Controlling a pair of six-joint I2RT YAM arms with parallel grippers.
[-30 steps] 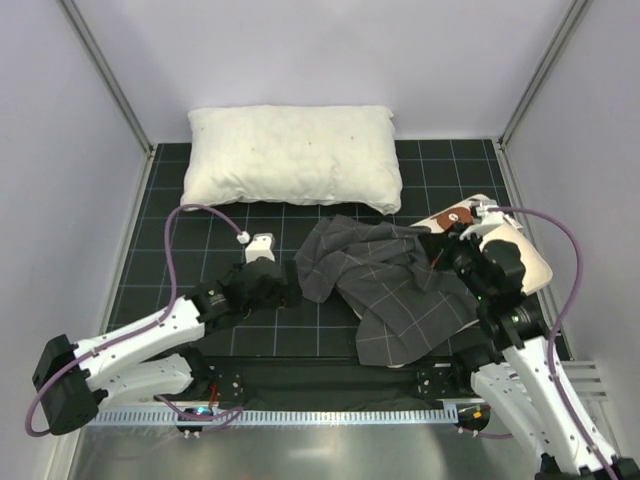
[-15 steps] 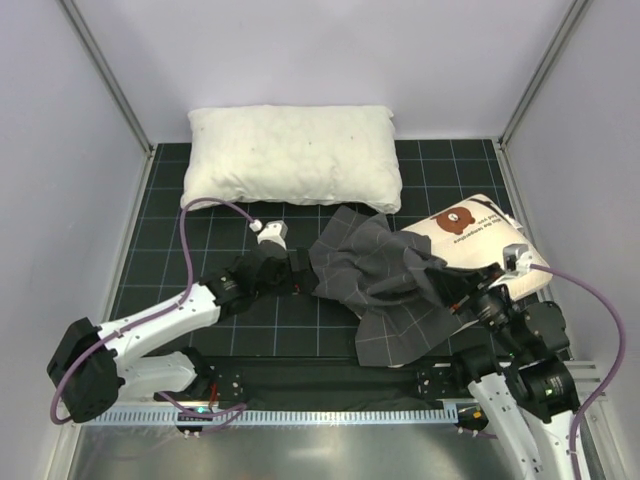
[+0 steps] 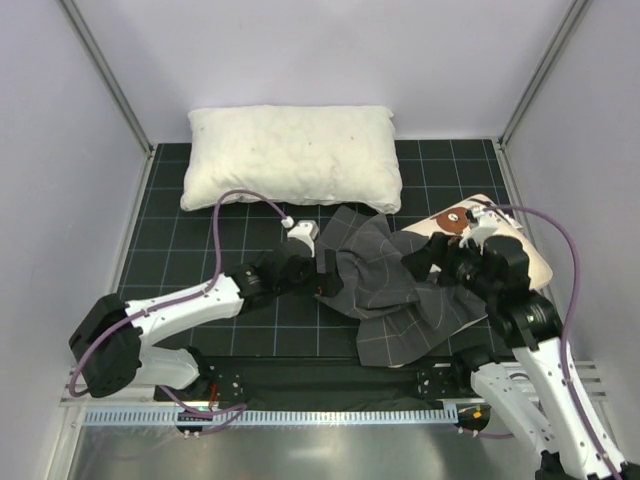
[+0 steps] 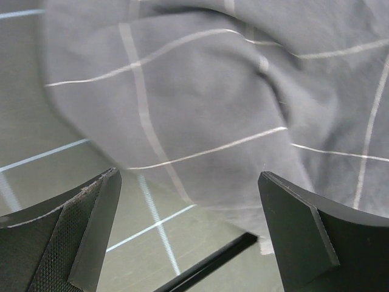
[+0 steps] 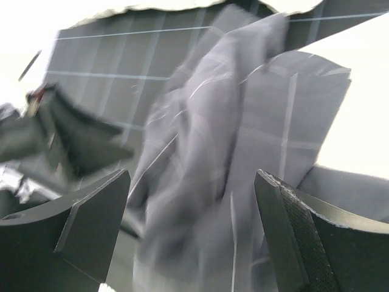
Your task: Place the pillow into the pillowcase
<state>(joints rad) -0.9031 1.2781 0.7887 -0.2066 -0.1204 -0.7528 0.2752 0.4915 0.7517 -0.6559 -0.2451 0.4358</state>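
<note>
Grey windowpane fabric is the trouble: the pillowcase (image 3: 400, 295) lies crumpled on the worktop (image 3: 180, 250) between the two hands, and I cannot tell where its mouth is. The left hand (image 3: 326, 275) is spread wide, nothing between its fingers, with the case's folded edge just ahead of them. If it closes there, it will likely pinch several layers together and seal the opening instead of lifting one lip.

The right hand (image 3: 425, 255) is also spread and holds nothing. The case's other end lies heaped under and in front of it. The cream bear-print pillow (image 3: 535, 258) lies beneath and to the outer side of that hand, partly under the fabric and not yet inside it. A grab from here could catch cloth and pillow together, dragging the case into a tighter bunch. The pillow is also close to the worktop's edge on that side, so a push outward might tip it off. The plain white pillow (image 3: 295, 160) lies well beyond both hands and is no hazard.
</note>
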